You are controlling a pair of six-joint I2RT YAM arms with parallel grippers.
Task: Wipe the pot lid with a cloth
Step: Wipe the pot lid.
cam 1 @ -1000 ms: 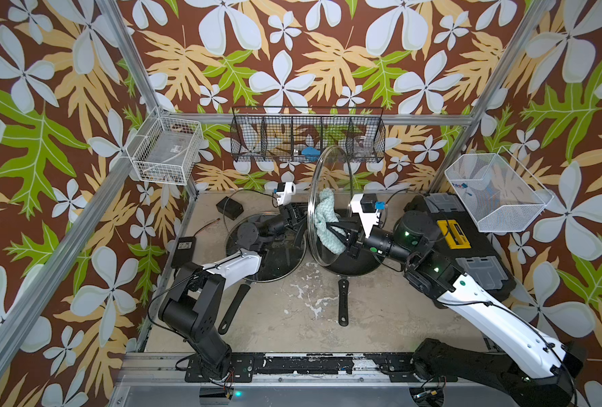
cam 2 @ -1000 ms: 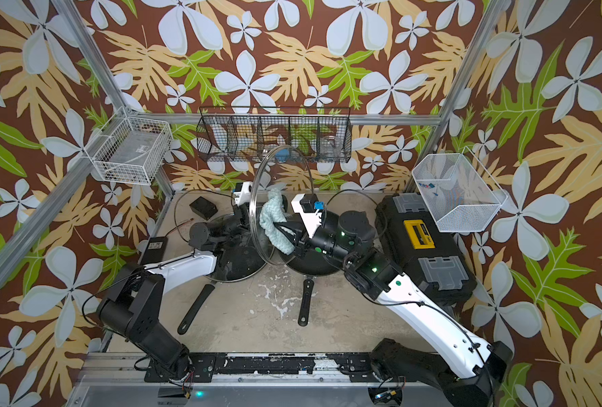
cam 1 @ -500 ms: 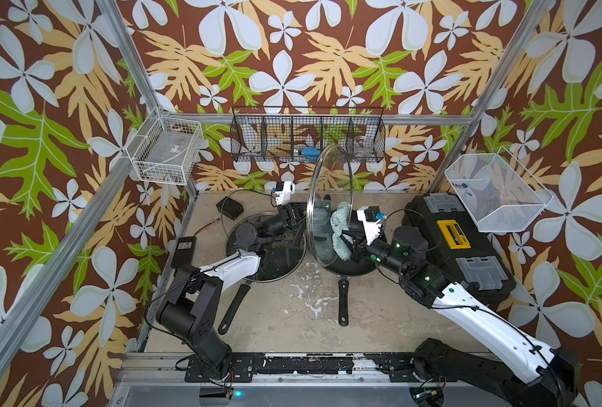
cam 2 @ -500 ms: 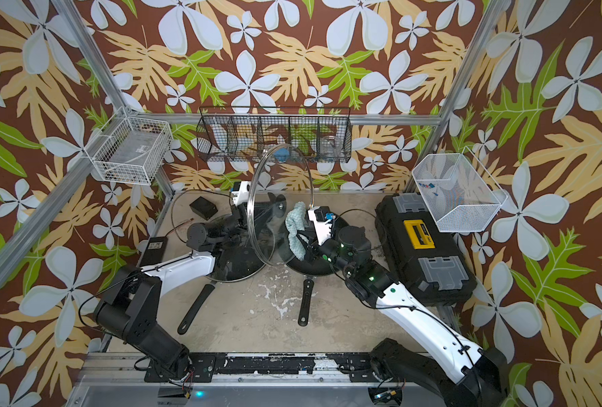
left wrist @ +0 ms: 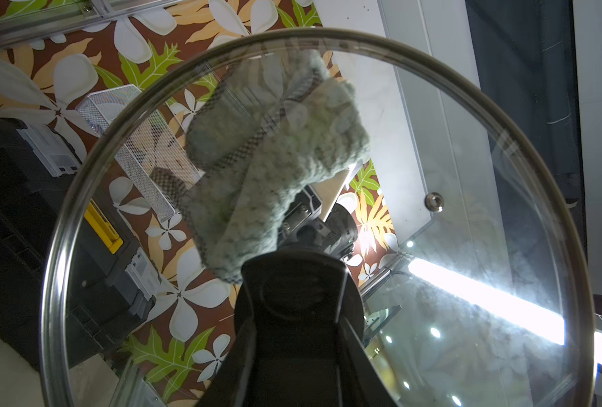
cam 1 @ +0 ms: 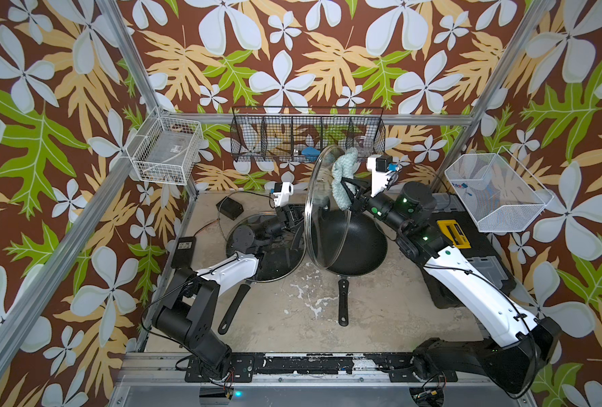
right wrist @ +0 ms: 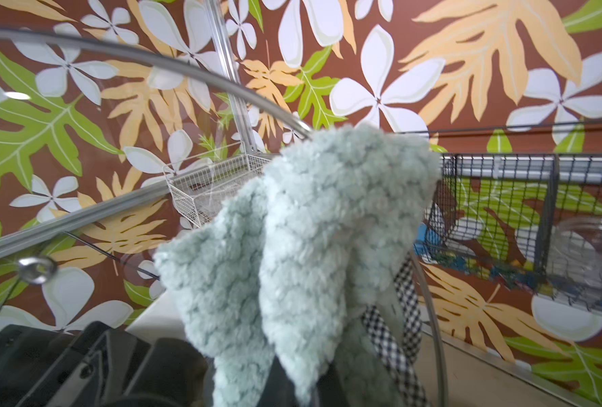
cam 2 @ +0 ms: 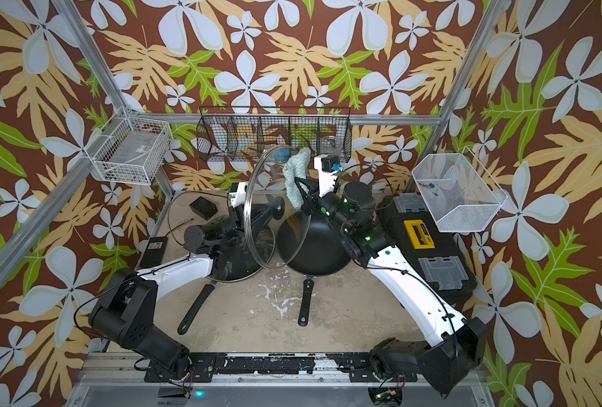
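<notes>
The pot lid (cam 1: 319, 243), clear glass with a metal rim, stands on edge above the pans in both top views (cam 2: 257, 243). My left gripper (cam 1: 305, 220) is shut on the lid's black knob (left wrist: 294, 285), its fingers running along both sides of the knob. The pale teal cloth (cam 1: 343, 176) is bunched in my shut right gripper (cam 1: 350, 197). The cloth presses against the side of the glass facing away from the knob, near the upper rim (right wrist: 186, 67). In the left wrist view the cloth (left wrist: 275, 158) shows through the glass. In the right wrist view the cloth (right wrist: 310, 246) hides part of the right jaws.
A black wok (cam 1: 359, 246) sits under the lid, its handle toward the front. A second pan with its own glass lid (cam 1: 278, 260) lies under the left arm. A black toolbox (cam 1: 468, 246) is on the right. Wire baskets (cam 1: 306, 134) (cam 1: 165, 155) (cam 1: 497, 190) hang on the frame.
My right gripper has carried the cloth up the glass, from the lid's middle to its upper rim. The left gripper and the lid have stayed in place.
</notes>
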